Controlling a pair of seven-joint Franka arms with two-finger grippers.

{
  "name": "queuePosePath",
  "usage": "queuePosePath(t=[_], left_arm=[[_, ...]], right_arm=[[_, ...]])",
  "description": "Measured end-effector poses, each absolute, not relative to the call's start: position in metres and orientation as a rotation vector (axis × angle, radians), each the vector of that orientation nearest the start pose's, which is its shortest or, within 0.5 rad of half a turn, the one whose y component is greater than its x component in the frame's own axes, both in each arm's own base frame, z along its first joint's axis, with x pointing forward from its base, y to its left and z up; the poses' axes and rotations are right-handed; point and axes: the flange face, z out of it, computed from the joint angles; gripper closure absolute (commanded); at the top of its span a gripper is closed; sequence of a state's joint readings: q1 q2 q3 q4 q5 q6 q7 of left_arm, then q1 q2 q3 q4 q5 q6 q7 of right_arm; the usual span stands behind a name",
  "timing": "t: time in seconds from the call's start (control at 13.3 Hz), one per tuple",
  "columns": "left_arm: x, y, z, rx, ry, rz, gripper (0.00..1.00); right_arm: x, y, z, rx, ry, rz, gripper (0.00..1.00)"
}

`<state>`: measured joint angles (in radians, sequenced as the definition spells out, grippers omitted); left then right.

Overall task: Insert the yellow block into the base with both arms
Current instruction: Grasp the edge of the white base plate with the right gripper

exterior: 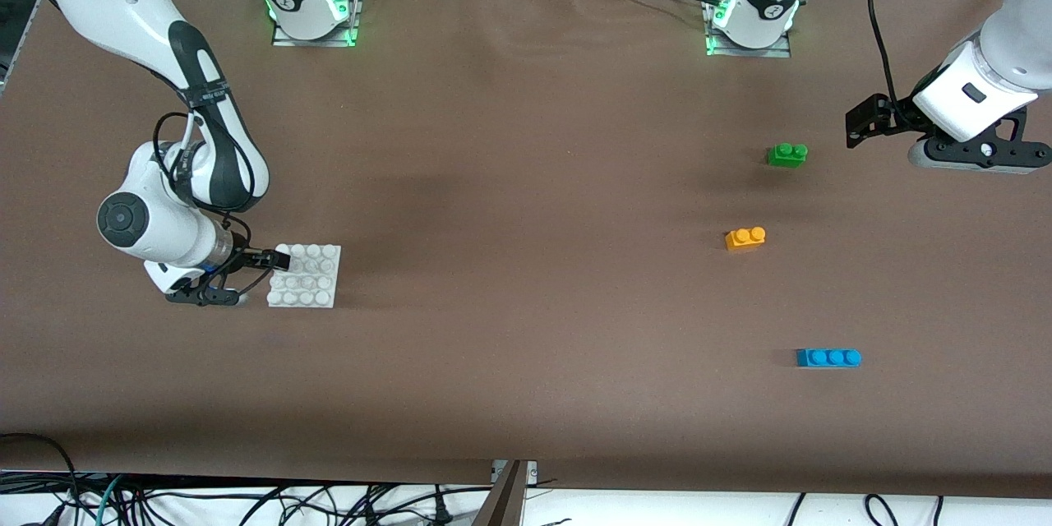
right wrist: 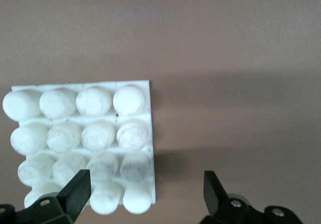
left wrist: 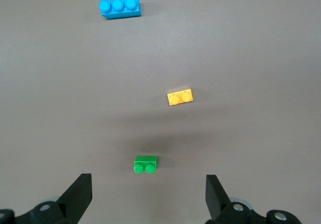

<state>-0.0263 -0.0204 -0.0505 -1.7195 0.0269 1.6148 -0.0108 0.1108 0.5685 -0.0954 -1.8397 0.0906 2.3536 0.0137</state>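
The yellow block [exterior: 745, 238] lies on the brown table toward the left arm's end; it also shows in the left wrist view [left wrist: 179, 97]. The white studded base [exterior: 304, 275] lies toward the right arm's end. My right gripper [exterior: 246, 278] is low at the base's edge, open. In the right wrist view the gripper [right wrist: 145, 191] has one finger over the base [right wrist: 85, 133] near its corner and the other over bare table. My left gripper [exterior: 980, 156] is up in the air beside the green brick, open and empty [left wrist: 149, 194].
A green two-stud brick [exterior: 787, 154] lies farther from the front camera than the yellow block and shows in the left wrist view [left wrist: 145, 164]. A blue three-stud brick [exterior: 828, 357] lies nearer the front camera [left wrist: 120, 7]. Both arm bases stand along the table's back edge.
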Motion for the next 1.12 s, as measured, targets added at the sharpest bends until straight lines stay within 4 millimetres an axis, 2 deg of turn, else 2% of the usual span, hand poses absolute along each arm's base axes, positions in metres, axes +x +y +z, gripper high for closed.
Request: queuePosePath(t=[0.38,0.75,1.12], left_arm=[[0.545,-0.039,0.569,-3.106,0.106,0.13,0.0],[0.545,-0.039,0.568,-3.105,0.105,0.134,0.0],[0.545,-0.039,0.568,-3.105,0.105,0.135,0.0]], right_arm=[[0.643,0.018,0.213,-3.083,0.146,0.044,0.0],[0.643,0.022,0.188,-3.083,0.153,0.022,0.0],[0.644,0.023,0.187,-3.083,0.152,0.019,0.05]])
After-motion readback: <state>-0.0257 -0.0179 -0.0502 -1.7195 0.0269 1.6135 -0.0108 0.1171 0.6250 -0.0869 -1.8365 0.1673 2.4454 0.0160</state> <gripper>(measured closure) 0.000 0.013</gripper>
